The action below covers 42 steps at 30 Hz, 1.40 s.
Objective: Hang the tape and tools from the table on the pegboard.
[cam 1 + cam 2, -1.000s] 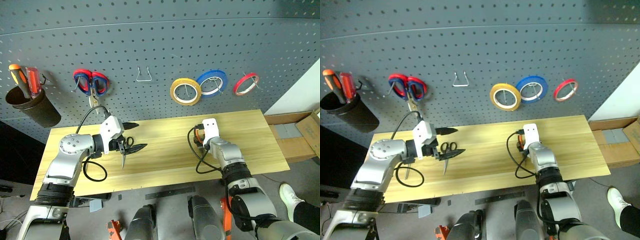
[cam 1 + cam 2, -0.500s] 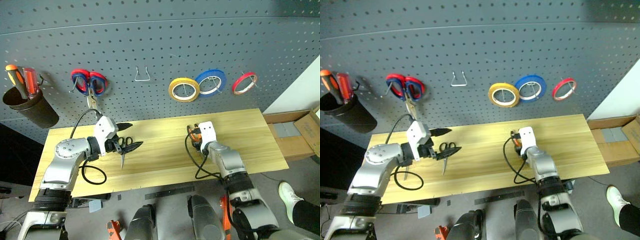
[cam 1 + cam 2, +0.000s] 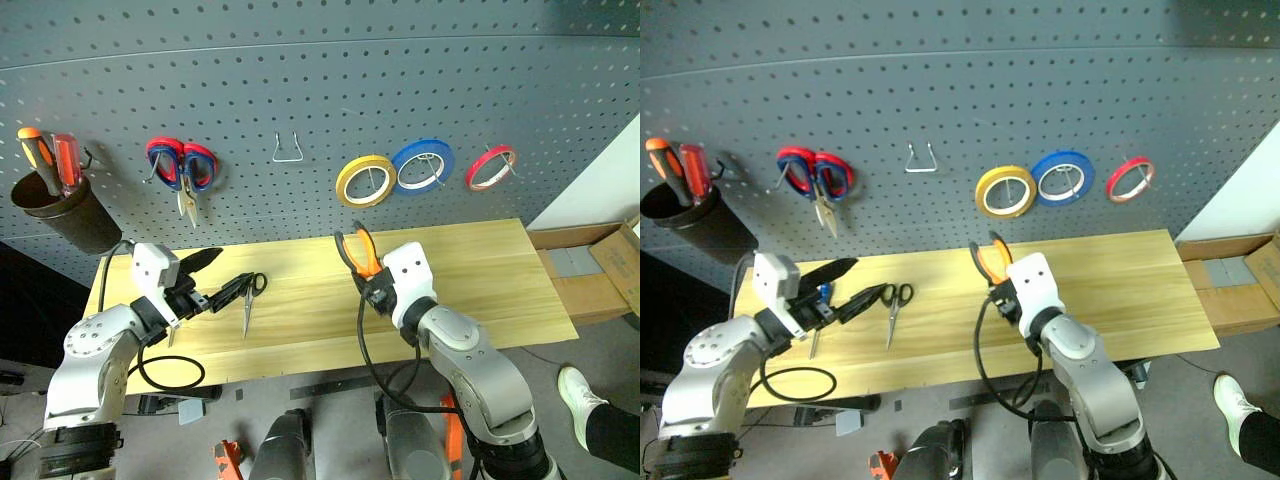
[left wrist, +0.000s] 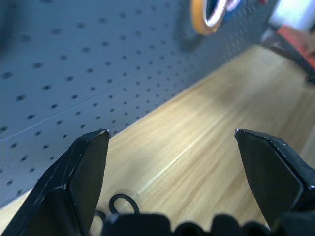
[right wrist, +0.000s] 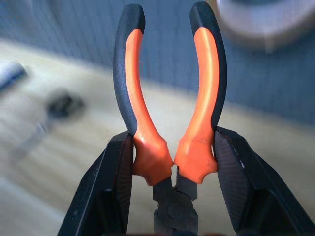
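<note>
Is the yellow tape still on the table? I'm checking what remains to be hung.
No. The yellow tape hangs on a hook of the pegboard, left of the blue roll, above the table.

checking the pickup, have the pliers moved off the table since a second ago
Yes. The pliers, clamped in the right gripper, have risen off the table toward the pegboard, handles up.

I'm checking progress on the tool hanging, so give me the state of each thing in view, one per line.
pliers: gripped near the pivot, lifted off the table, handles up
right gripper: shut on the pliers
left gripper: open, holding nothing
black-handled scissors: lying flat on the table
blue-handled screwdriver: lying on the table
yellow tape: hung on the pegboard
blue tape: hung
red tape: hung
red-and-blue scissors: hung
</note>
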Each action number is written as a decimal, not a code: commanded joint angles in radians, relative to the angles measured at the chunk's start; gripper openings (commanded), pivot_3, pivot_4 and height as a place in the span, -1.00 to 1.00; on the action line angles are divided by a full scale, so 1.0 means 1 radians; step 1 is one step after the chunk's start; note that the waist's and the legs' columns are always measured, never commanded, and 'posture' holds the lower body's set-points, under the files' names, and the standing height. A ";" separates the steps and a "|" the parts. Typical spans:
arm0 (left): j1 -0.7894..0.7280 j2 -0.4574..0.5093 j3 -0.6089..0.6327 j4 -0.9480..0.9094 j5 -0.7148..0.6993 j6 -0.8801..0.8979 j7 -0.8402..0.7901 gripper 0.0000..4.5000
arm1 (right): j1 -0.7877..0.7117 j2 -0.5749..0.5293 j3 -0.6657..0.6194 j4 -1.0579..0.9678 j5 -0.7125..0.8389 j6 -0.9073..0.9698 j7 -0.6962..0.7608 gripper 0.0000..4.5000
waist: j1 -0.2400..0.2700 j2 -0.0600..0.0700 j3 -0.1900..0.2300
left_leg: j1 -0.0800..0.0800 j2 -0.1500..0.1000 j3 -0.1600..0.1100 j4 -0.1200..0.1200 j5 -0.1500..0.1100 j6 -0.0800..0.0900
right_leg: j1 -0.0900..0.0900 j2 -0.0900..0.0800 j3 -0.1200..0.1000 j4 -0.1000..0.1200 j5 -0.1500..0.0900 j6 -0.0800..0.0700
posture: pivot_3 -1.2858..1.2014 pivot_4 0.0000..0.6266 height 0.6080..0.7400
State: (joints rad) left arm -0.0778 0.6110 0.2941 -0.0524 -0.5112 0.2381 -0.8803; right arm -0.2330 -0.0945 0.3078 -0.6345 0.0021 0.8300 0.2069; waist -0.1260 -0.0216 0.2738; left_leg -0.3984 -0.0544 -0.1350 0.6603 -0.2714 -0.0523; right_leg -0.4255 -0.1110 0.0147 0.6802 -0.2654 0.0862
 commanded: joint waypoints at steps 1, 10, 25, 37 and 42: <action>0.014 -0.001 0.047 -0.073 -0.053 0.019 0.014 0.95 | -0.086 0.022 0.029 -0.072 -0.023 -0.121 -0.016 -0.16 | 0.006 0.000 0.000 | 0.000 0.000 0.000 0.000 0.000 0.000 | 0.000 0.000 0.000 0.000 0.000 0.000 | -0.04 -0.17 1.00; 0.037 0.003 0.095 -0.114 -0.112 0.053 0.038 0.95 | -0.390 0.130 -0.003 0.192 -0.035 -0.363 -0.055 -0.16 | 0.022 -0.001 -0.001 | 0.000 0.001 0.000 0.000 0.000 -0.001 | 0.000 0.001 0.000 -0.001 0.001 -0.001 | -0.02 -0.21 1.00; -0.048 0.042 0.133 -0.194 -0.193 0.122 0.085 0.95 | -0.826 0.262 -0.099 0.885 -0.014 -0.881 -0.060 -0.16 | 0.043 -0.002 -0.002 | -0.001 0.002 0.000 -0.001 0.002 -0.006 | -0.002 0.002 0.000 -0.001 0.001 -0.002 | 0.05 -0.27 1.00; -0.156 0.066 0.094 -0.198 -0.146 0.111 0.089 0.95 | -1.020 0.273 -0.157 1.376 -0.029 -1.229 -0.071 -0.16 | 0.045 -0.002 -0.001 | -0.001 0.002 0.001 -0.003 0.002 -0.007 | -0.004 0.003 0.001 -0.001 0.001 -0.003 | 0.08 -0.24 1.00; -0.189 0.047 0.064 -0.185 -0.122 0.093 0.092 0.95 | -1.051 0.259 -0.169 1.518 -0.044 -1.321 -0.079 -0.16 | 0.046 -0.002 -0.001 | -0.002 0.002 0.001 -0.003 0.002 -0.007 | -0.005 0.003 0.001 -0.001 0.001 -0.003 | 0.09 -0.22 1.00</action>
State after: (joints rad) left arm -0.2502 0.6590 0.3520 -0.2258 -0.6394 0.3602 -0.7949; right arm -1.2384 0.1563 0.1536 0.8835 -0.0334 -0.4297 0.1369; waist -0.0804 -0.0240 0.2724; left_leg -0.4001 -0.0522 -0.1337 0.6576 -0.2698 -0.0590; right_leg -0.4302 -0.1084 0.0153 0.6791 -0.2639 0.0837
